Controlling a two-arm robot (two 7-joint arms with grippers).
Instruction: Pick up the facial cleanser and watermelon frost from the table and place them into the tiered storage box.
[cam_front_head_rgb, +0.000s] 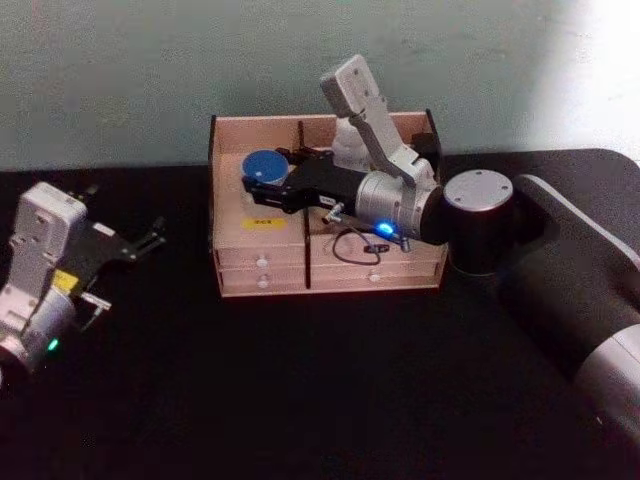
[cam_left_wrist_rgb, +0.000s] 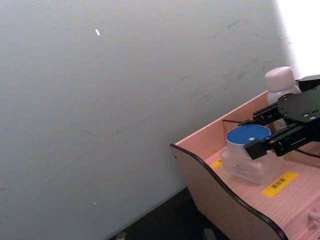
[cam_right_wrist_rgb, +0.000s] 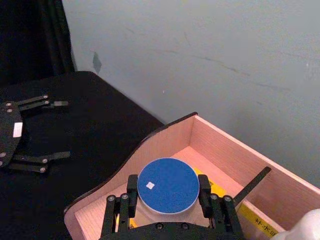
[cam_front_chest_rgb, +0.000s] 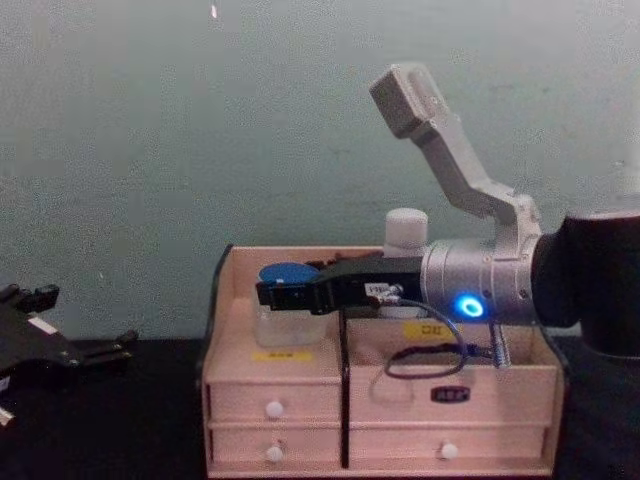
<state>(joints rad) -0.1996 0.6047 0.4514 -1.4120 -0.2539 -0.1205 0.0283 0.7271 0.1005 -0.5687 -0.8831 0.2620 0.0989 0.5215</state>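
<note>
The watermelon frost (cam_right_wrist_rgb: 168, 184), a squat clear jar with a blue lid, rests on the floor of the left compartment of the tiered storage box (cam_front_head_rgb: 330, 272). My right gripper (cam_right_wrist_rgb: 168, 196) reaches in from the right and is opening around it, one finger at each side of the lid. The left wrist view shows the jar (cam_left_wrist_rgb: 247, 136) upright, with a black finger (cam_left_wrist_rgb: 260, 148) across its front. The facial cleanser (cam_front_head_rgb: 348, 146), a white bottle, stands upright in the back right compartment (cam_front_chest_rgb: 406, 230). My left gripper (cam_front_head_rgb: 148, 240) hovers open over the table, left of the box.
The wooden box (cam_front_chest_rgb: 400, 400) stands against the pale wall at the back of the black table, drawers facing me. A dark divider (cam_front_chest_rgb: 344, 400) splits its two halves. A loose black cable (cam_front_head_rgb: 355, 250) hangs over the right drawers. Black tabletop stretches in front of the box.
</note>
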